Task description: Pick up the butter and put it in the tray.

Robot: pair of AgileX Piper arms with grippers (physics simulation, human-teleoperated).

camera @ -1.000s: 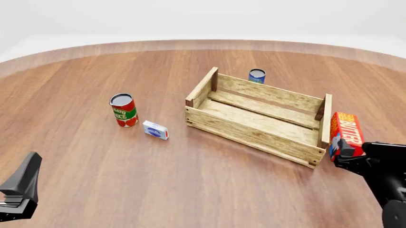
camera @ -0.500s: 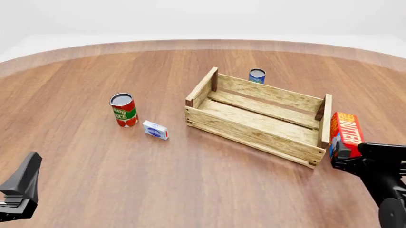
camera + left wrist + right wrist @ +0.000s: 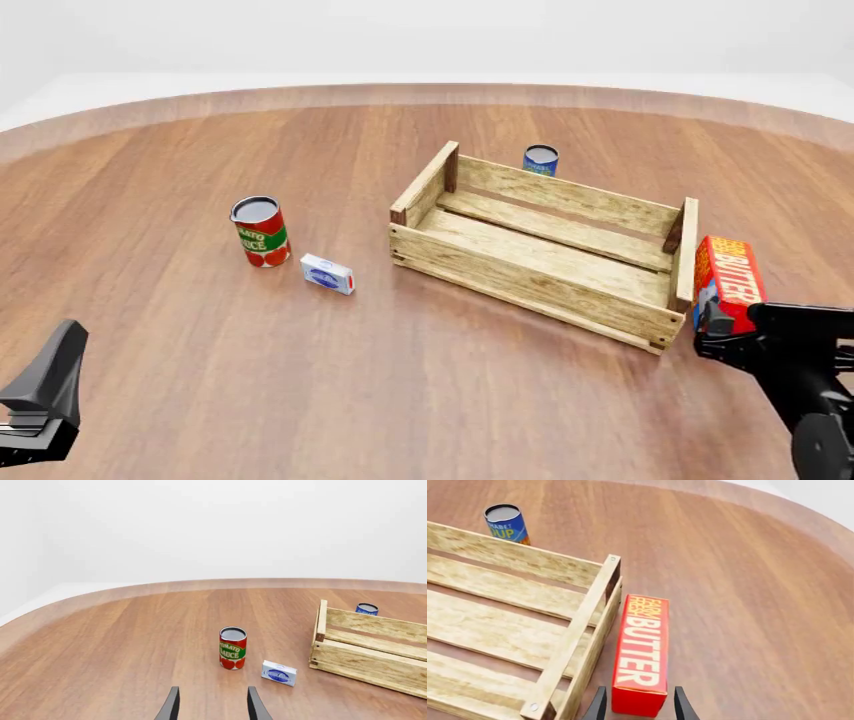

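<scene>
Wood table (image 3: 200, 330): butter (image 3: 727, 280) at tray's (image 3: 534, 285) 3 o'clock end, right pincer (image 3: 636, 706) fingers apart straddling its near end. Left pincer (image 3: 211, 707) apart, empty.

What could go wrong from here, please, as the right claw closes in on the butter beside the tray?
1. The butter lies close alongside the tray's end wall, so the finger on that side has little room and may catch the slats.
2. The right claw straddles only the carton's near end; a grip that far from the middle could let it tilt or slip when lifted.
3. Lifted too low, the carton could hit the corner post on the way in.
</scene>
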